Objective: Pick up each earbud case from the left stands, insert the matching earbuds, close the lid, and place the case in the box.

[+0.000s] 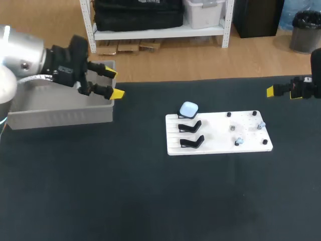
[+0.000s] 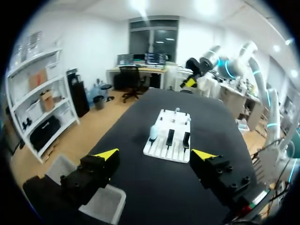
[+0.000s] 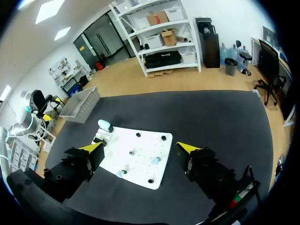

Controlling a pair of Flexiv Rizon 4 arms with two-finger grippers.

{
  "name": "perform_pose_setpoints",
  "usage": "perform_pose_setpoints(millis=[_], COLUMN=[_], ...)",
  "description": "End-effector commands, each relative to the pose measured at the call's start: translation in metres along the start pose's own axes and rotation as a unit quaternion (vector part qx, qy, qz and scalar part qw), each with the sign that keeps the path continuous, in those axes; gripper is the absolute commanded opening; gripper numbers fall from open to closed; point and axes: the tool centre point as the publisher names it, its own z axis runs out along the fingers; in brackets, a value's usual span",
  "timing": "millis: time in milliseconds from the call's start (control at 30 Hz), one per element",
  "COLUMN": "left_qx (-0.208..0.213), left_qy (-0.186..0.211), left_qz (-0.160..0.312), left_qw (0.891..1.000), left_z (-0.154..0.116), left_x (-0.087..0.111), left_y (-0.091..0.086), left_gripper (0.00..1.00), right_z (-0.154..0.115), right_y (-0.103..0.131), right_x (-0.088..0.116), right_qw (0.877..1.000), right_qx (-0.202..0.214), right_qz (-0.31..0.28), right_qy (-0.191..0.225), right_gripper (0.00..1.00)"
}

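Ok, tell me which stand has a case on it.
The rear stand, farthest from the robot: it carries the light blue case; the middle stand and near stand are bare.

Lighting's bright and even in all 3 views, coming from overhead. The dark tabletop soaks it up and looks flat and matte. The white board, centre right of the head frame, is the brightest patch, with just soft, short shadows. Upper left, my left arm catches a shiny highlight on its silver shell.
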Motion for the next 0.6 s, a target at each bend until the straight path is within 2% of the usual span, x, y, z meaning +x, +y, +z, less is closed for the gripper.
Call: perform_pose_setpoints(millis=[33, 600], left_qx=[0.068, 0.115], left_qy=[0.008, 0.008], left_qz=[0.014, 0.051], left_qw=[0.998, 0.992], left_z=[0.027, 0.097], left_x=[-0.005, -0.002], left_y=[0.011, 0.01], left_gripper=[1.0, 1.0], right_z=[0.0, 0.0], right_y=[0.001, 0.001], right_x=[0.0, 0.0], right_qw=[1.0, 1.0], right_qx=[0.002, 0.002], right_qz=[0.0, 0.0], right_qy=[0.001, 0.001], right_gripper=[1.0, 1.0])
